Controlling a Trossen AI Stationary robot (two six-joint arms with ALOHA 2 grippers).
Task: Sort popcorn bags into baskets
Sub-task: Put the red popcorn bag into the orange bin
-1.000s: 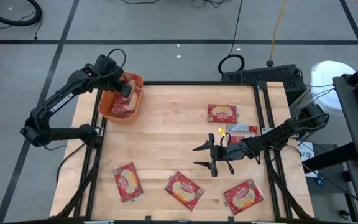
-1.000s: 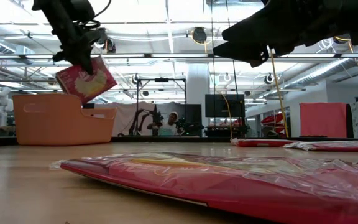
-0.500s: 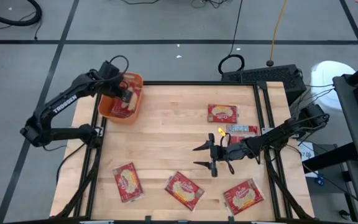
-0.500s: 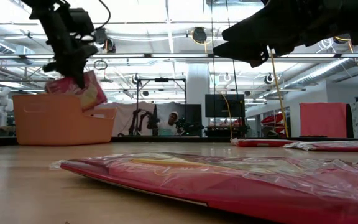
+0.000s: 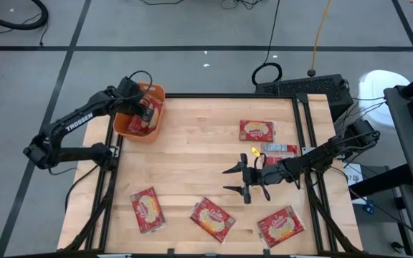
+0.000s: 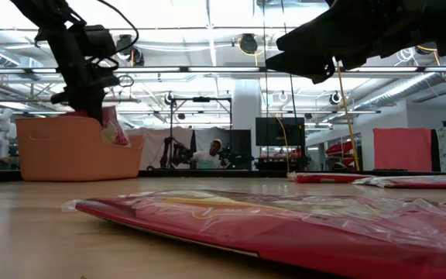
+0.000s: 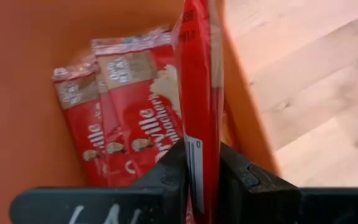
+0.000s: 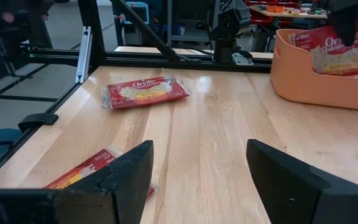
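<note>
Left hand (image 5: 146, 109) down inside the orange basket (image 5: 122, 126) at the table's (image 5: 199, 165) 10 o'clock corner, fingers (image 7: 244, 180) pinching a popcorn bag (image 7: 199, 93) held on edge: red, glossy, thin, with a pale strip near the grip. Under it, flat on the basket floor, more bags (image 7: 126, 118), red with tan label patches and white lettering; probably three, though overlap hides the count. In the low view, the gripped bag's top peeking above the basket rim.

Right hand (image 5: 239, 180) hanging at about 4 o'clock from table centre, fingers spread wide, holding nothing.

Loose bags on the table: one (image 5: 257, 130) at 1 o'clock, a silver-grey and red one (image 5: 279, 149) beside it toward 3, and three along the 6 o'clock edge (image 5: 147, 210) (image 5: 212, 218) (image 5: 280, 226), each red with a cream-yellow oval picture.
</note>
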